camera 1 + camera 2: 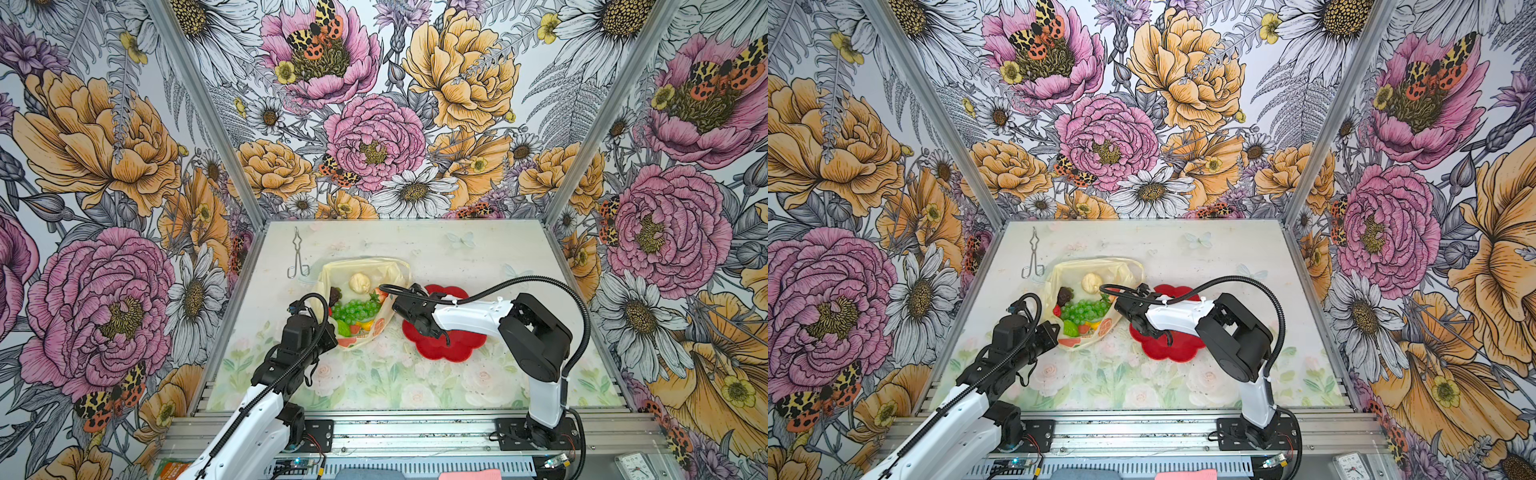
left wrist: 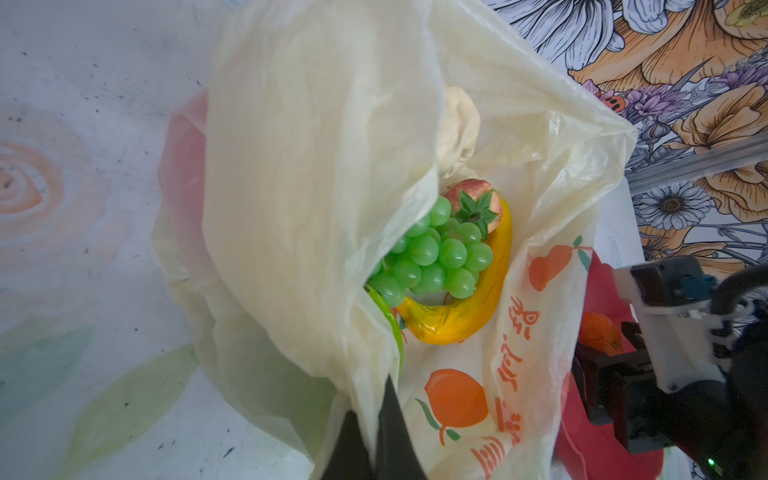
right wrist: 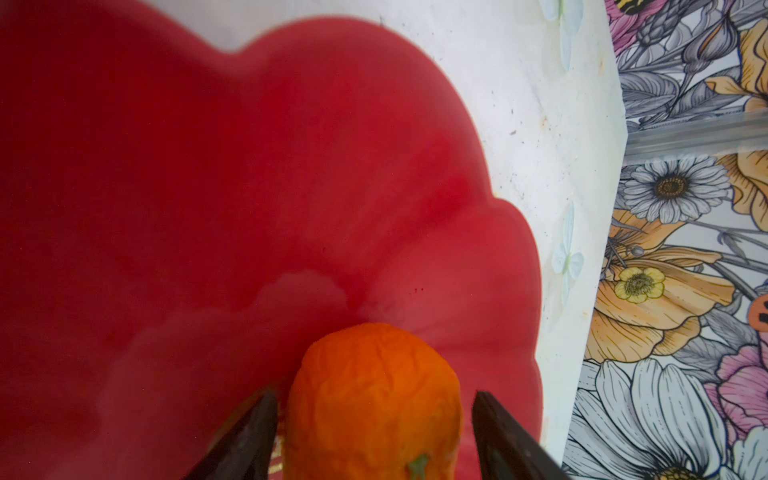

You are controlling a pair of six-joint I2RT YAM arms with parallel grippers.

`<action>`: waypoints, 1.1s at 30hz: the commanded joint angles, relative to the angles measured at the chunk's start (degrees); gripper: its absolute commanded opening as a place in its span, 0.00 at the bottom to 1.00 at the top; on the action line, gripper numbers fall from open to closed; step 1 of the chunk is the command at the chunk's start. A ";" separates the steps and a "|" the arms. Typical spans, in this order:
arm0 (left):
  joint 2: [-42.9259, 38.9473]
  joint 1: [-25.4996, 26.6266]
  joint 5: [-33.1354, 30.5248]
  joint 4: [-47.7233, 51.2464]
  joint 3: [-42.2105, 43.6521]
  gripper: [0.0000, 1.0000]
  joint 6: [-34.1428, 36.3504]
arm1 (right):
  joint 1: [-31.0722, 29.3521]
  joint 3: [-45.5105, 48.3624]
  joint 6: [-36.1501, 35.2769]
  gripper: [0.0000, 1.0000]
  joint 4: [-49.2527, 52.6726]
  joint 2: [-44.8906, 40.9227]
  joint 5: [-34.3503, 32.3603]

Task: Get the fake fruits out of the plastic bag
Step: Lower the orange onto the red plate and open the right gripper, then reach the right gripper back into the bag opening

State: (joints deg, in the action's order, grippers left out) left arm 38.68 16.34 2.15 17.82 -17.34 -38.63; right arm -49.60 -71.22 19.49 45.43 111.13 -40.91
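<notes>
Orange [image 3: 374, 374] within parted right pincer [image 3: 374, 395], over plate [image 3: 208, 166]

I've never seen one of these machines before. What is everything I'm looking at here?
plastic bag: one, pale yellow with orange prints, middle of the table
grape bunch: one, green, in the bag
banana: one, yellow, in the bag, beside the grapes
strawberry: one, pinkish red, in the bag
bumpy piece: one, cream, in the bag
dark fruit: one, brown, in the bag
flower-shaped plate: one, red, right of the bag
orange: one, orange, over the plate
tongs: one pair, metal, far left of the table
left pincer: one, black, shut on the bag's edge
right pincer: one, black, open around the orange
</notes>
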 commanded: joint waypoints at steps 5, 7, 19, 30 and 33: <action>-0.64 -0.06 -0.48 1.91 -0.26 0.00 0.02 | -0.41 -1.06 0.68 0.82 -0.50 -6.46 5.76; -0.95 0.01 -0.44 2.55 -0.22 0.00 -0.68 | -0.54 -1.55 1.52 0.81 -0.37 -9.20 8.62; -3.40 0.10 -0.80 4.38 2.27 0.00 -3.59 | -4.05 -18.61 9.19 0.79 -2.69 -6.78 22.15; -3.89 -0.12 -0.55 4.79 2.95 0.00 -4.17 | -3.31 -40.91 12.11 0.78 -4.11 13.23 30.57; -3.91 -0.08 -0.61 4.82 3.05 0.01 -4.08 | -2.35 -45.37 13.41 0.78 -4.45 17.76 31.32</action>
State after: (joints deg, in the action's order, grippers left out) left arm 35.33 16.34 2.17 22.13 -15.18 -42.09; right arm -53.17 -112.27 30.55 41.69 126.48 -11.49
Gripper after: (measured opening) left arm 0.049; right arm 0.779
